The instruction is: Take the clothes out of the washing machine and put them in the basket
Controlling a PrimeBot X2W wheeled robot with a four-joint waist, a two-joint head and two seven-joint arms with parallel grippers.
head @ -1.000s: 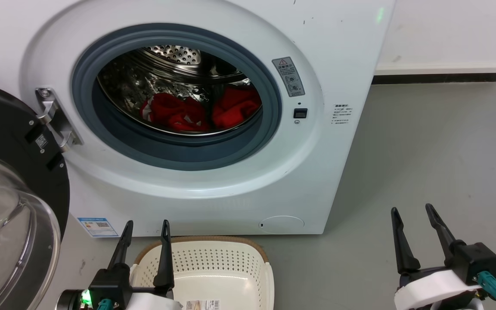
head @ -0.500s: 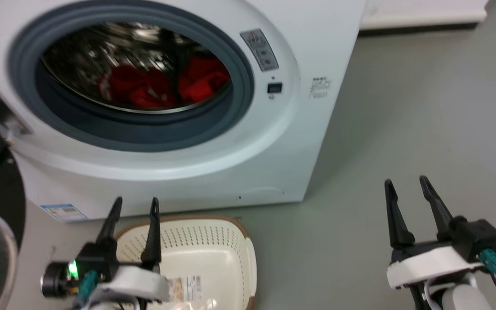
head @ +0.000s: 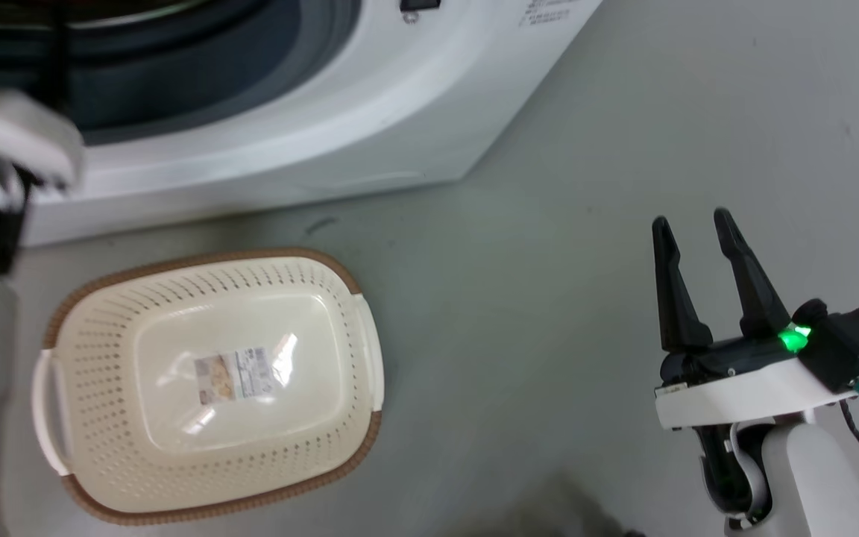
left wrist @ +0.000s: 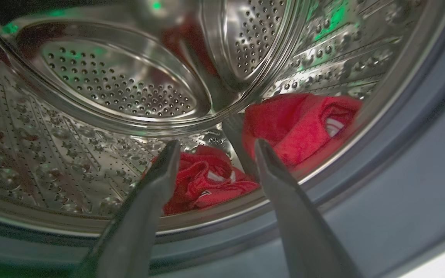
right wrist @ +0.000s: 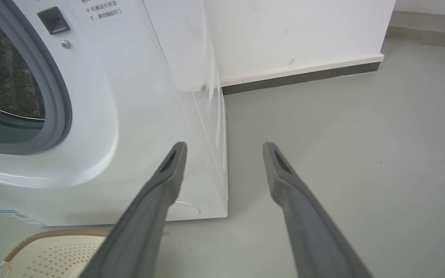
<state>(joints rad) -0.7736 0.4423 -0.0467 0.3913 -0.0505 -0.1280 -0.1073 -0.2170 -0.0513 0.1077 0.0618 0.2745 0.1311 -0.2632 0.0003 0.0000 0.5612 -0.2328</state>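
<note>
Red clothes (left wrist: 296, 123) – 2 crumpled heaps in steel drum (left wrist: 110, 88) | left claw (left wrist: 216, 143) spread, empty | right claw (head: 690, 220) spread

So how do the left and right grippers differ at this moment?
Place: the left gripper points into the washing machine, at its steel drum, while the right gripper hangs over the floor beside the machine.
Aim: the left gripper's fingers frame one of the red clothes without closing on it; the right gripper's fingers frame the machine's corner and floor.
Shared: both are open and empty.
</note>
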